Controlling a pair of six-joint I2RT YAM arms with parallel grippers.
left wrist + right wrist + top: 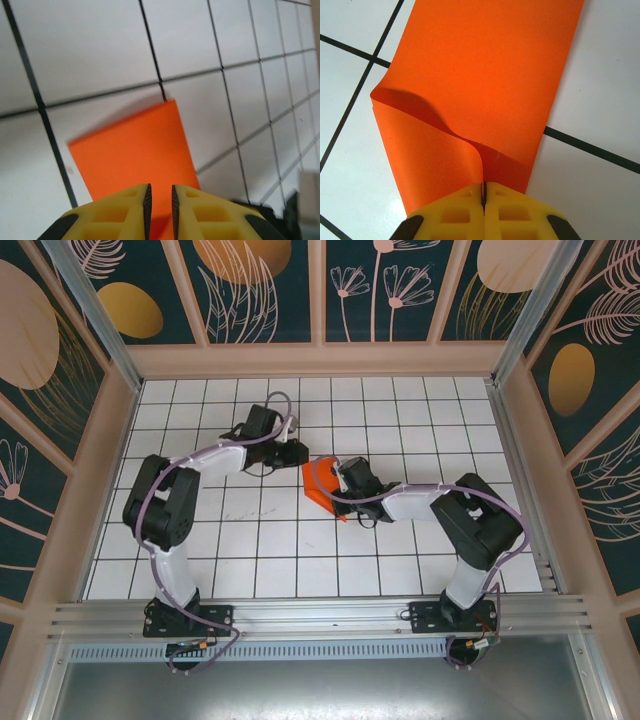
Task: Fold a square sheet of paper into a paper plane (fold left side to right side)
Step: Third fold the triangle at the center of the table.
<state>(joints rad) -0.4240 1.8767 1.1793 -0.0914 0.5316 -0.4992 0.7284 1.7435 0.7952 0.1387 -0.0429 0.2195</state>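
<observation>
step: fold paper [485, 75] over | right gripper [483, 192] pinches curled edge | left gripper [160, 200] narrowly apart above | advice: align edges before creasing

The left gripper [160, 194] hangs over the orange paper [132, 150] — jaws a narrow slit apart.

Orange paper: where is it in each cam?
Top external: orange paper at picture centre, mid-table.
Left wrist: paper at centre, lying flat.
Right wrist: paper runs top to bottom at centre, one edge curled up.
Shared landmark: black-gridded white table.
</observation>
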